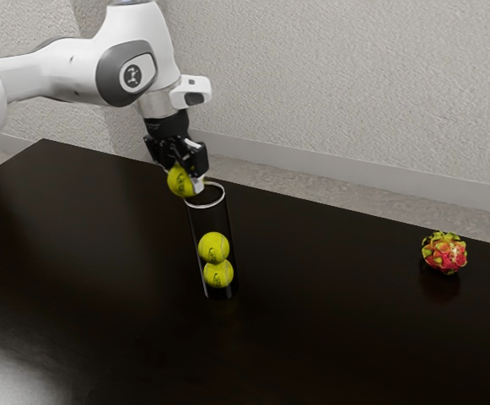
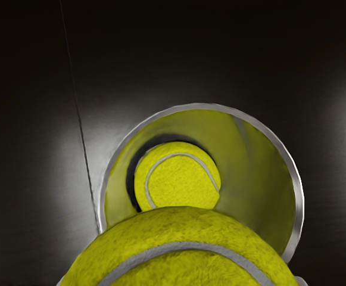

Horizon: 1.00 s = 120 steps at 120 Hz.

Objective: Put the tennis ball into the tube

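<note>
the tennis ball is pinched in my gripper, with a finger against either side of it. i have it up by the mouth of the clear tube, outside it, toward the exterior view's left; whether ball and rim touch i can't tell. looking down from my wrist, i see its yellow felt and pale curved seam covering part of the round opening. inside the tube, two more balls sit one on top of the other: the lower one near the bottom, the upper one resting on it, with room above them up to the rim. the tube stands upright on the dark, glossy table. well apart from it, toward the exterior view's right and near the table's far edge, lies a red dragon fruit with yellow-green scales. behind the table is a pale textured wall, and my white arm reaches in from the exterior view's left.
</note>
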Each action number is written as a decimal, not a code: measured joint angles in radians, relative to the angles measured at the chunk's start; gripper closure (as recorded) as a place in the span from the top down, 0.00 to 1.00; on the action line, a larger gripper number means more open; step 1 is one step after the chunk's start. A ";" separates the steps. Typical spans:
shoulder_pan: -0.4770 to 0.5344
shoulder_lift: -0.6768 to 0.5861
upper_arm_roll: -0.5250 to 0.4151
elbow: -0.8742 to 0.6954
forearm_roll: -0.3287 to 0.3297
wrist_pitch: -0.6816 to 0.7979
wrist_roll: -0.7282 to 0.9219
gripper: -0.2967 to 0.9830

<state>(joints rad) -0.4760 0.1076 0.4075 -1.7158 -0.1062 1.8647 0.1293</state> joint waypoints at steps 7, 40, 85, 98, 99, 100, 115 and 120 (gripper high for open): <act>-0.001 0.012 0.000 0.015 0.001 0.000 -0.005 0.44; -0.006 0.075 0.000 0.087 0.002 -0.002 -0.023 0.44; -0.009 0.107 -0.001 0.111 -0.008 -0.002 -0.034 0.59; -0.009 0.106 0.000 0.111 -0.011 -0.003 -0.034 0.66; -0.009 0.106 0.000 0.111 -0.011 -0.003 -0.034 0.66; -0.009 0.106 0.000 0.111 -0.011 -0.003 -0.034 0.66; 0.001 0.071 0.003 0.110 -0.005 -0.048 -0.037 0.70; 0.024 0.022 -0.001 0.158 0.026 -0.104 -0.041 0.71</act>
<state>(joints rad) -0.4518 0.1296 0.4069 -1.5576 -0.0803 1.7605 0.0880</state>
